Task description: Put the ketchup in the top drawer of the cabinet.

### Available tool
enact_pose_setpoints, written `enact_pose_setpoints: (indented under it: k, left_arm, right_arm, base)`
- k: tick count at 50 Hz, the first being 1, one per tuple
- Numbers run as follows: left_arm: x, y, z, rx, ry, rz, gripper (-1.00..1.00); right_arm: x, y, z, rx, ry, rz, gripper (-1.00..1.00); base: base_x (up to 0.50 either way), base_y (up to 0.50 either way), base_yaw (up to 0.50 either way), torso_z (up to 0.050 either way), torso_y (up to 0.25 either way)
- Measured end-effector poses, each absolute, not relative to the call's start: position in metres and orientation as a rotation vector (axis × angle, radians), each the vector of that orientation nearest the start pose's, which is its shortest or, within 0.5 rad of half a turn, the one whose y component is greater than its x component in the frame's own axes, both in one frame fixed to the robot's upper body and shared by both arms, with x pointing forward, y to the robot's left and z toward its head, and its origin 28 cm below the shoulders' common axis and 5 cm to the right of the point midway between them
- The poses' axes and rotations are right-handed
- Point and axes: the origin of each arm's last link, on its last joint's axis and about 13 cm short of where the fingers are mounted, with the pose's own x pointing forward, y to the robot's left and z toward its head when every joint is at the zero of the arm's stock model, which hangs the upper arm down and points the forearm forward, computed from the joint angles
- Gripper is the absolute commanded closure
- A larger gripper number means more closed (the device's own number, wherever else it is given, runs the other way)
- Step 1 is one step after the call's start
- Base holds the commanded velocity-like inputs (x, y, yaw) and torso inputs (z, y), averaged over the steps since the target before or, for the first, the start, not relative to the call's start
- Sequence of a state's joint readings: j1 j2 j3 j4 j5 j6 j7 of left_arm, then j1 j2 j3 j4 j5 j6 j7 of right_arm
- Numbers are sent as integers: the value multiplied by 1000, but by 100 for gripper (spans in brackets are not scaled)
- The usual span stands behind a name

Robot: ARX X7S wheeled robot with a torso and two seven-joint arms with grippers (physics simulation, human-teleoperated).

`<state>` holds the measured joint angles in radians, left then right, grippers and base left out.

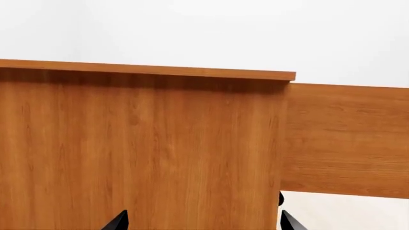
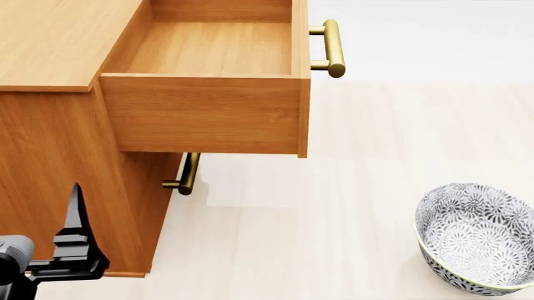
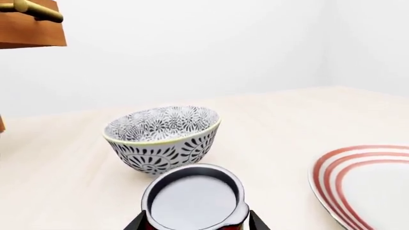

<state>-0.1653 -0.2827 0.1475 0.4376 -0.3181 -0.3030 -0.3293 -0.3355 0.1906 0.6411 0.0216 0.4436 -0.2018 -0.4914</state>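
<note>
Closest to the right wrist camera sits the ketchup (image 3: 195,201), its silver lid facing the lens and a sliver of red label showing at the lower rim. Two dark finger tips of the right gripper (image 3: 195,221) flank the can on either side, so the jaws stand about a can's width apart around it; whether they press on it or merely bracket it I cannot tell. The can's long axis runs roughly along the camera's line of sight, lid toward the wrist. No lettering on the label is readable from this angle.

Just beyond the can stands the patterned bowl (image 3: 163,139), and off to one side lies the rim of a red-striped plate (image 3: 364,182). Far off, at the frame's corner, a brass handle on orange-brown wood marks the cabinet (image 2: 59,144).

From the head view, the top drawer (image 2: 209,112) is pulled well out, its inside bare, its brass handle (image 2: 332,49) on the front face. The can itself is out of that view, somewhere past the bowl on the robot's right, well apart from the drawer. The coming move therefore looks like a carry leftward and upward over the drawer's side wall.

The left gripper (image 2: 75,250) hangs beside the cabinet's side panel, fingers spread wide, holding nothing.
</note>
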Motion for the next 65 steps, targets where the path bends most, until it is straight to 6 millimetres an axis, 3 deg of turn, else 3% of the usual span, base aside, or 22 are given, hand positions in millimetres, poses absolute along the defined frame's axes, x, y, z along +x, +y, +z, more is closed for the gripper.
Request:
enact_pose_setpoints:
  k: [19,65]
  left_arm:
    - [231,219,119,-50,-237,44,-100]
    - [231,222,122,-52,-243,41,-100]
  right_arm:
    - [98,-268,46,14,-113,-176,100]
    - [149,-251,215,-88,-266,-197,100]
  base:
    - [0,0,0,0,0]
    - [0,0,0,0,0]
